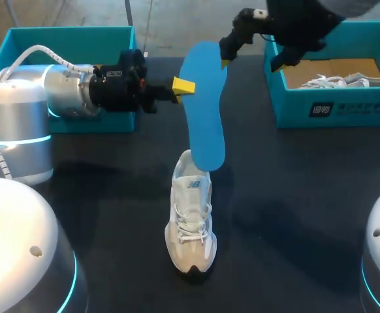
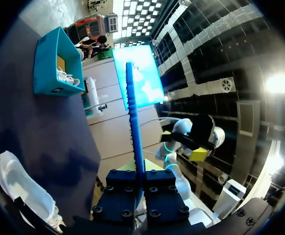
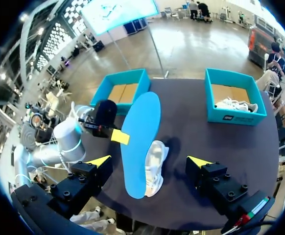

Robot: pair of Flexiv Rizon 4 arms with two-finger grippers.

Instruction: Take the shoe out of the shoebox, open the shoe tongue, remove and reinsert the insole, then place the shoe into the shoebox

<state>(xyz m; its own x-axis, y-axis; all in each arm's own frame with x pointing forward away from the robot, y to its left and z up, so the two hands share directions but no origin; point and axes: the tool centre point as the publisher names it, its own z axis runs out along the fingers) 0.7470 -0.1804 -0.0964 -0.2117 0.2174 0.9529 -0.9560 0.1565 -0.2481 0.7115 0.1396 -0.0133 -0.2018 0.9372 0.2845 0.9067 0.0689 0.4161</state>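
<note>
Head view: left arm (image 1: pixel 66 91) level at insole (image 1: pixel 203 111).

There is one table (image 1: pixel 294 195). On it are two blue-green boxes: the left box (image 1: pixel 59 36) and the right box (image 1: pixel 333 107).

Two white shoes can be seen. One is the standing shoe (image 1: pixel 191 225) and one is the boxed shoe (image 1: pixel 347 80) in the right box. It is hard to tell if there is another one in there.

There is one blue insole (image 1: pixel 204 104).

There are two robot arms, the left arm (image 1: pixel 59 91) and the right arm (image 1: pixel 307 13). Each arm has one gripper, so that makes two grippers: the left gripper (image 1: pixel 183 86) and the right gripper (image 1: pixel 251 63).
</note>
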